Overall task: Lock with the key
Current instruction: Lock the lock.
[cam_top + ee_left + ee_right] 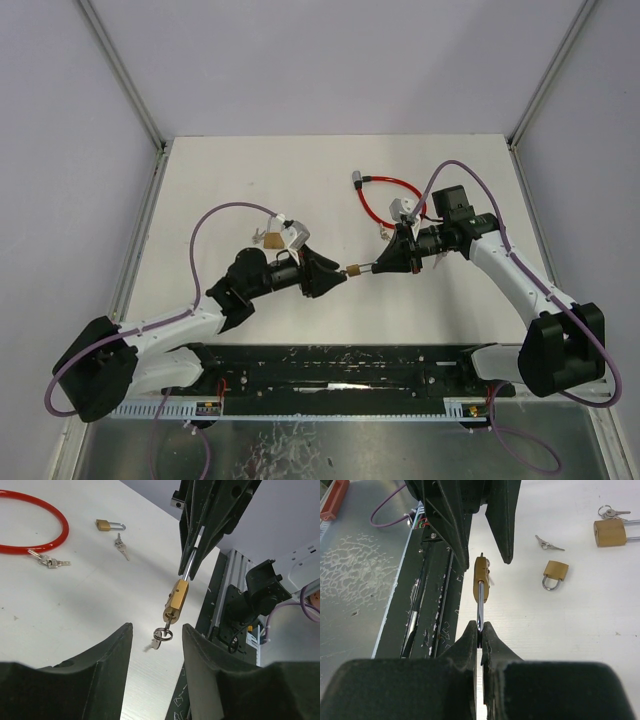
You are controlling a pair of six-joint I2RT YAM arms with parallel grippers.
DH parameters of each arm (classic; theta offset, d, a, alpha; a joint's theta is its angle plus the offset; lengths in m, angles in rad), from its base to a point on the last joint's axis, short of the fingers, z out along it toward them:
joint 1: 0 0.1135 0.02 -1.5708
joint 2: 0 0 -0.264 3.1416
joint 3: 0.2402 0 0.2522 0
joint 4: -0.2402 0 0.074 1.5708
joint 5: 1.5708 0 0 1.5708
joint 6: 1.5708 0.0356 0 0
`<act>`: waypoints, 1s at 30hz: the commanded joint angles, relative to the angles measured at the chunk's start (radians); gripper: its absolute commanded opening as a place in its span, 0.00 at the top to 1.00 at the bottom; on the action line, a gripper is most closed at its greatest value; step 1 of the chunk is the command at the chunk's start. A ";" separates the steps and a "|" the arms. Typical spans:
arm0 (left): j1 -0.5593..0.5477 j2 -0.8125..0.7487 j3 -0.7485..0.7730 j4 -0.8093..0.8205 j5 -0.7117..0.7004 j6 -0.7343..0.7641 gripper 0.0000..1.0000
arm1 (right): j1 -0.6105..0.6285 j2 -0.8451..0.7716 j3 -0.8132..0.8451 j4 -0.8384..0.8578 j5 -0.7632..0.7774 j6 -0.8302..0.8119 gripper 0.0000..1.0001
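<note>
- The right claw (480, 630) is clamping the long shackle (480, 607) of the brass padlock (481, 577), holding it in the air above the worktop (75, 610).
- The key (167, 626) is sitting in the padlock's keyhole, its ring (163, 634) dangling.
- The left claw (157, 630) is standing open, its fingers (115, 650) flanking the key without touching.

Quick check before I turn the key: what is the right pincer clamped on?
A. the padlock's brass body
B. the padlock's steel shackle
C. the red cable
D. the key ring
B: in the right wrist view the right pincer is shut on the shackle, and the brass body sticks out free beyond its tips.
</note>
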 commanded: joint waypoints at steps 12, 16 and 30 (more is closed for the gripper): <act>0.032 0.066 0.110 -0.068 0.118 -0.068 0.76 | -0.004 -0.004 0.040 -0.022 -0.057 -0.029 1.00; 0.047 0.060 0.101 -0.067 0.144 -0.086 0.74 | -0.005 -0.006 0.041 -0.023 -0.057 -0.032 1.00; 0.097 0.036 0.113 -0.069 0.225 -0.135 0.66 | -0.005 -0.002 0.045 -0.033 -0.060 -0.039 1.00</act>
